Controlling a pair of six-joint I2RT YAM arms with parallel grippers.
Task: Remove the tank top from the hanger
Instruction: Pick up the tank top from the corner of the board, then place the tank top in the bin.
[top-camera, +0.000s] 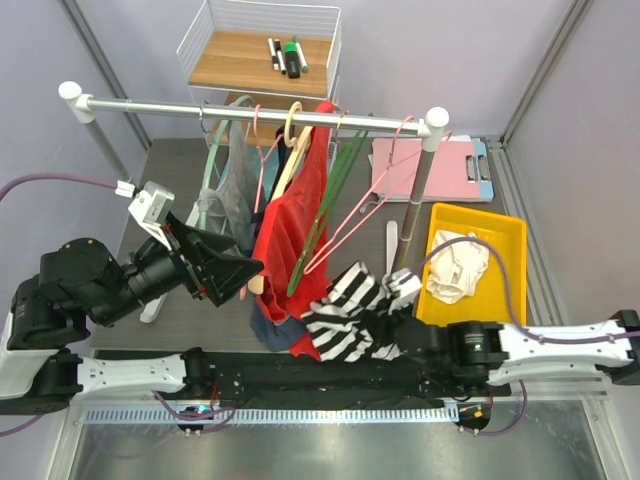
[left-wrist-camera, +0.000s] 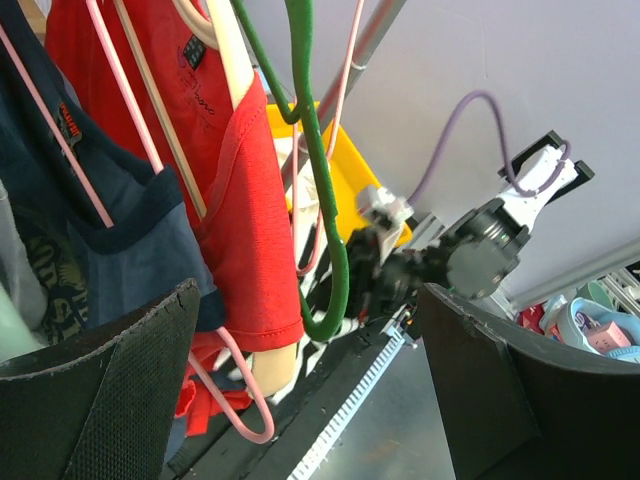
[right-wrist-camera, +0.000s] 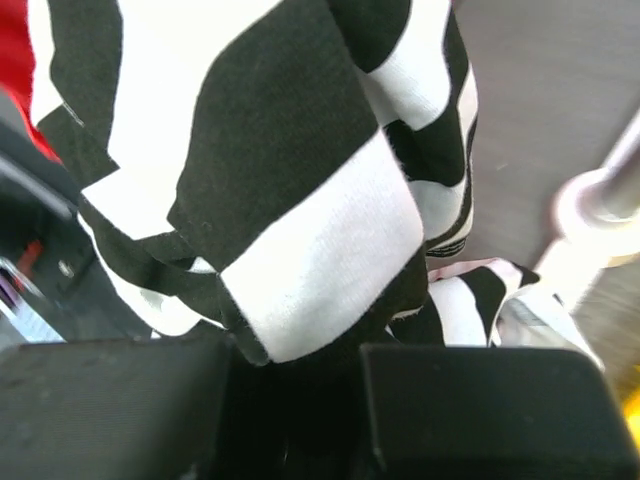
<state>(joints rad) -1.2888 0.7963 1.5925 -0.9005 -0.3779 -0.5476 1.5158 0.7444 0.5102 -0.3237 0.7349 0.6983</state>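
Holding my left gripper (top-camera: 240, 275) spread wide beside the red shirt (top-camera: 290, 225), I judge the striped tank top (top-camera: 345, 310), sagging low before the rail (top-camera: 260, 108), soft, light and stretchy, my right gripper (right-wrist-camera: 295, 400) pinching its bunched lower edge.

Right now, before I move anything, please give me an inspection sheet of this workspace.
Surface: dark grey tabletop, partly covered by hanging clothes.
Job's things: black-and-white striped cloth garment hangs low before the red fabric tank top.
Clutter: yellow plastic tray holds white crumpled cloth; pink flat board behind.
Claws: left claw open beside red top; right claw shut on striped garment.
Cables: purple cable loops at each arm.
Surroundings: silver metal rail; white wire basket.
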